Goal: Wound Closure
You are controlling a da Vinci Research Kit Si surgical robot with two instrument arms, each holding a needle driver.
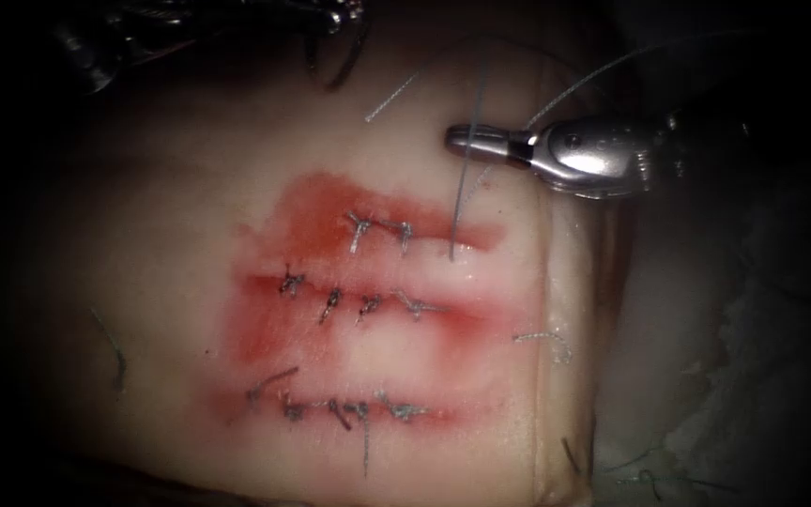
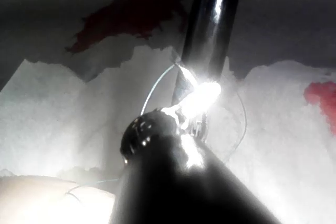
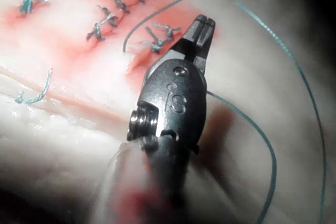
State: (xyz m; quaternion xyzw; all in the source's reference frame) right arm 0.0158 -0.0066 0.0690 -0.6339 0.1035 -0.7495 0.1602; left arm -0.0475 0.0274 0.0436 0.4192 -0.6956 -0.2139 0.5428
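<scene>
The tissue [image 1: 171, 235] bears three cuts lying across it, each with stitches: top [image 1: 382, 225], middle [image 1: 359, 305], bottom [image 1: 349, 408]. My left tool [image 1: 342, 14] hangs in the dark above the tissue, jaws shut on the curved needle [image 1: 349, 64], which is out of the tissue; glare hides its jaws [image 2: 197, 100]. My right tool [image 1: 457, 139] hovers over the right end of the top cut, jaws shut [image 3: 203, 23]. The thread [image 1: 460, 197] rises from the top cut's right end and crosses the right tool's tip. Thread [image 3: 157, 13] arcs past the tip, and more thread [image 3: 270, 156] curves from under the tool.
Red fluid [image 1: 265, 329] stains the tissue around the cuts. Cut ends of thread lie at the tissue's right [image 1: 542, 336] and left [image 1: 114, 352]. The tissue's right edge [image 1: 556, 394] drops to pale padding [image 1: 753, 376].
</scene>
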